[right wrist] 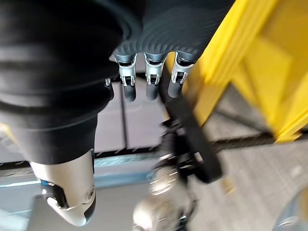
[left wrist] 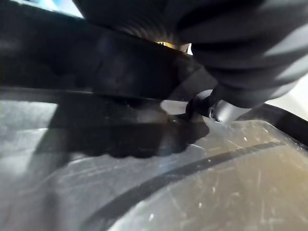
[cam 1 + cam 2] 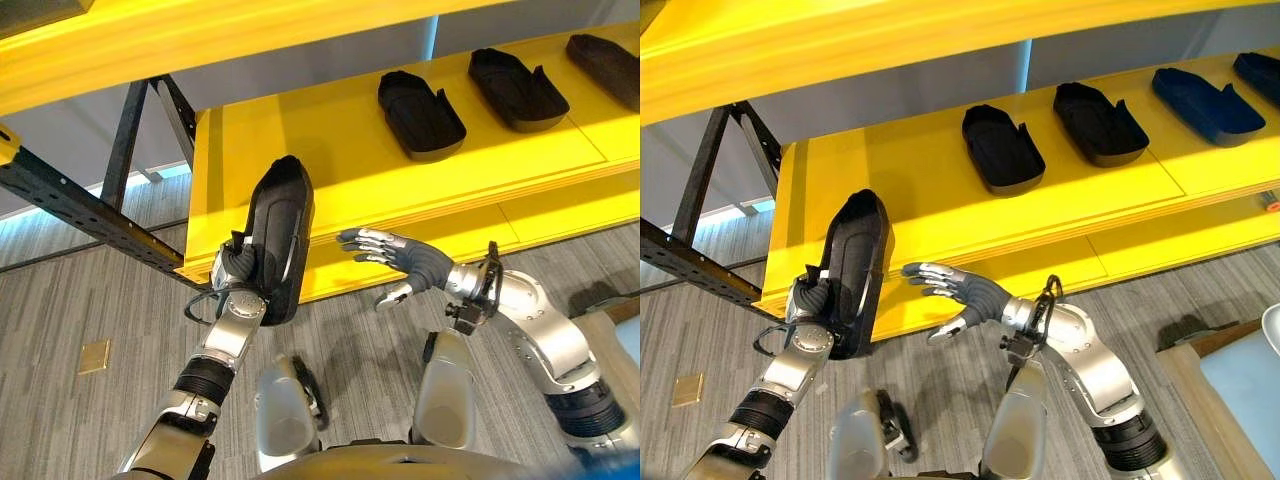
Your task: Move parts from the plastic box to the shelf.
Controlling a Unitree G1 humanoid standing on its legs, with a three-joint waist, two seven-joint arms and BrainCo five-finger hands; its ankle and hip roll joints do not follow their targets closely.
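My left hand (image 3: 238, 265) is shut on a long black moulded part (image 3: 280, 230) and holds it roughly flat, open side up, over the front left corner of the yellow shelf (image 3: 330, 170). Its fingers curl round the part's left rim. My right hand (image 3: 415, 260) hovers open just right of the part, in front of the shelf's front edge, with straight fingers (image 1: 149, 82) pointing at it and not touching. In the right wrist view the part (image 1: 192, 139) shows past those fingers. Four similar dark parts (image 3: 420, 115) (image 3: 517, 90) (image 3: 605, 55) lie in a row on the shelf's back right.
A black steel frame (image 3: 70, 205) slants along the shelf's left side. Another yellow shelf board (image 3: 200, 40) runs overhead. A brass plate (image 3: 95, 357) is set in the grey plank floor. A wood-edged blue surface (image 3: 1240, 380) stands at the lower right.
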